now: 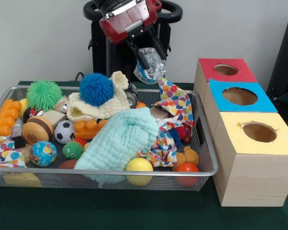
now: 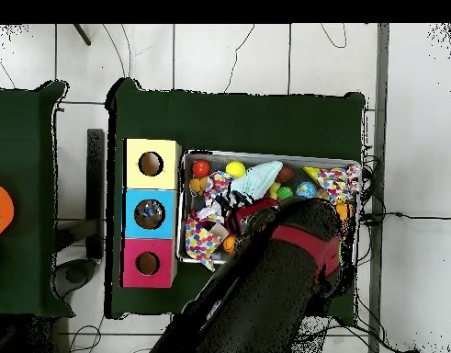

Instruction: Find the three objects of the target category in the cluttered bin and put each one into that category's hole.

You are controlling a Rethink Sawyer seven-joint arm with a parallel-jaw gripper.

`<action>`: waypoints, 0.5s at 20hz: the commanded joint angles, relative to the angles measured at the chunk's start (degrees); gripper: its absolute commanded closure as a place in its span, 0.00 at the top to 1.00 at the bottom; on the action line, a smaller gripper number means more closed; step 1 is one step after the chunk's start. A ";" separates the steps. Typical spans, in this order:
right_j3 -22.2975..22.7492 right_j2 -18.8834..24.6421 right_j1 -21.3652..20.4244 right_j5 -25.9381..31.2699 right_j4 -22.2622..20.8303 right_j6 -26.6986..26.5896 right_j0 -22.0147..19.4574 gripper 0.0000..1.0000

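My gripper (image 1: 151, 64) hangs above the back right part of the wire bin (image 1: 207, 143), shut on a crumpled clear and blue plastic piece (image 1: 153, 69). Just under it a polka-dot cloth (image 1: 175, 100) rises from the clutter and drapes toward the bin's right wall. To the right of the bin stand three boxes with round holes: red (image 1: 209, 64), blue (image 1: 221, 100) and yellow (image 1: 235, 136). In the overhead view the arm (image 2: 284, 267) hides much of the bin; the polka-dot cloth (image 2: 203, 241) lies inside the bin's edge beside the blue and red boxes.
The bin holds a mint cloth (image 1: 120, 139), a cream cloth (image 1: 98, 108), a blue spiky ball (image 1: 96, 88), a green spiky ball (image 1: 44, 94), a soccer ball (image 1: 64, 131), a yellow ball (image 1: 138, 165), an orange ball (image 1: 186, 168), orange bricks (image 1: 4, 117) and other toys.
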 commanded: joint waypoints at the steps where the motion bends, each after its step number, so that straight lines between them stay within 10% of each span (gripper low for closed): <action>1: 1.74 9.80 -0.66 -4.85 -0.03 16.34 0.85 0.00; 10: 0.08 9.56 -0.78 -0.97 0.19 21.61 4.74 0.00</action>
